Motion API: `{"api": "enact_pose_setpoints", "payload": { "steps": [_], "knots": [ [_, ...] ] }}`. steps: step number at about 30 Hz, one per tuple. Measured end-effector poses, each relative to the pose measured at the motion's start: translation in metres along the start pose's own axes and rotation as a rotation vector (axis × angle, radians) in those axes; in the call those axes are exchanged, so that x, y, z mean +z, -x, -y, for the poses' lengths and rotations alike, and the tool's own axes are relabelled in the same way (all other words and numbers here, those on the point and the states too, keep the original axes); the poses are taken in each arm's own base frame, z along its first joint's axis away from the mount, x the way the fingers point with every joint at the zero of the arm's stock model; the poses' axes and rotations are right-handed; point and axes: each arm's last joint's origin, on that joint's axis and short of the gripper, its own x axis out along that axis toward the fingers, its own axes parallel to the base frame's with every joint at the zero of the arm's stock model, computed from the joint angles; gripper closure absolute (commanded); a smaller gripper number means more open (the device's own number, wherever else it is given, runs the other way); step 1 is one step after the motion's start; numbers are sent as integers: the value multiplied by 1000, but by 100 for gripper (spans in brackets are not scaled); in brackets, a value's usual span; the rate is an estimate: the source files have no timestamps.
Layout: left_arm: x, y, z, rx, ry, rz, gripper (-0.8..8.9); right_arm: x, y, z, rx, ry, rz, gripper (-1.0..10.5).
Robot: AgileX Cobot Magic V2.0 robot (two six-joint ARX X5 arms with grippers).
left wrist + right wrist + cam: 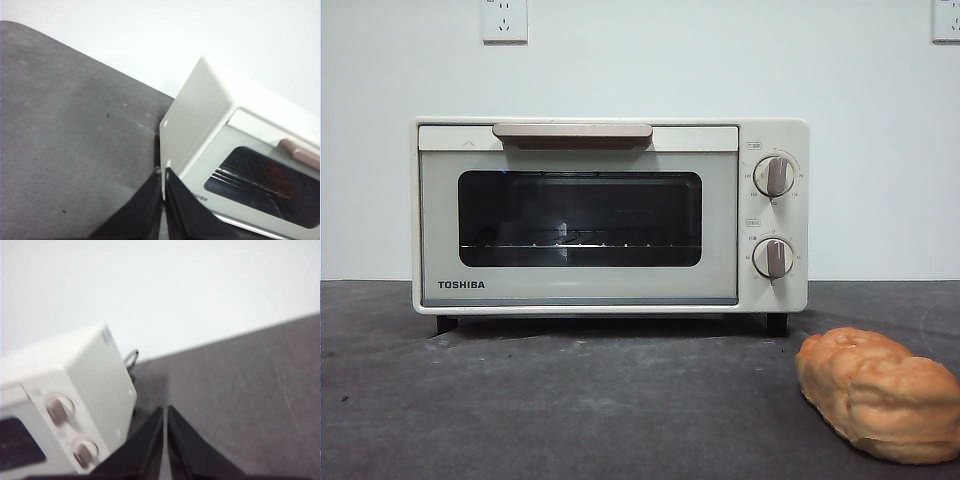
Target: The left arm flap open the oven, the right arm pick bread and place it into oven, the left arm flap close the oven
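The cream-white Toshiba oven (610, 215) stands at the middle of the dark table with its door shut and its beige bar handle (572, 131) at the top. A wire rack shows behind the dark glass. The golden-orange bread (878, 394) lies on the table in front of the oven's right side. Neither arm shows in the front view. My left gripper (163, 172) is shut and empty, off the oven's left side (200, 120). My right gripper (165, 410) is shut and empty, off the oven's right side (95, 385), near its two knobs.
A white wall stands close behind the oven, with sockets (504, 20) high up. The grey table (570, 400) stretches in front of the oven. A cable (131, 359) hangs behind the oven's right rear corner.
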Motion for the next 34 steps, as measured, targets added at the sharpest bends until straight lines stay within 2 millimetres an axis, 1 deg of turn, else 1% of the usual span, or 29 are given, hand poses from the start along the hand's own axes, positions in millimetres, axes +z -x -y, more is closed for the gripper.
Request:
{"api": "enact_pose_setpoints", "payload": {
  "steps": [5,8,9,13,18,27,30,34],
  "knots": [
    [26,7,15,-15,-19,-30,798,31,11,-12,15,8,41,937],
    [44,11,25,-38,-52,-44,798,49,15,-20,37,28,16,937],
    [51,12,29,-46,-72,-59,798,54,15,-23,52,40,-10,937],
    [67,9,40,-75,-134,-151,798,69,10,-30,104,84,-133,937],
    [83,0,51,-139,-204,-303,798,85,-4,-39,191,127,-313,937],
    [98,-15,63,-261,-275,-557,798,101,-33,-49,308,138,-623,937],
    [99,-16,67,-296,-290,-616,798,102,-37,-52,339,139,-732,937],
    [96,-14,68,-313,-305,-665,798,99,-38,-56,375,155,-826,937]
  ]
}}
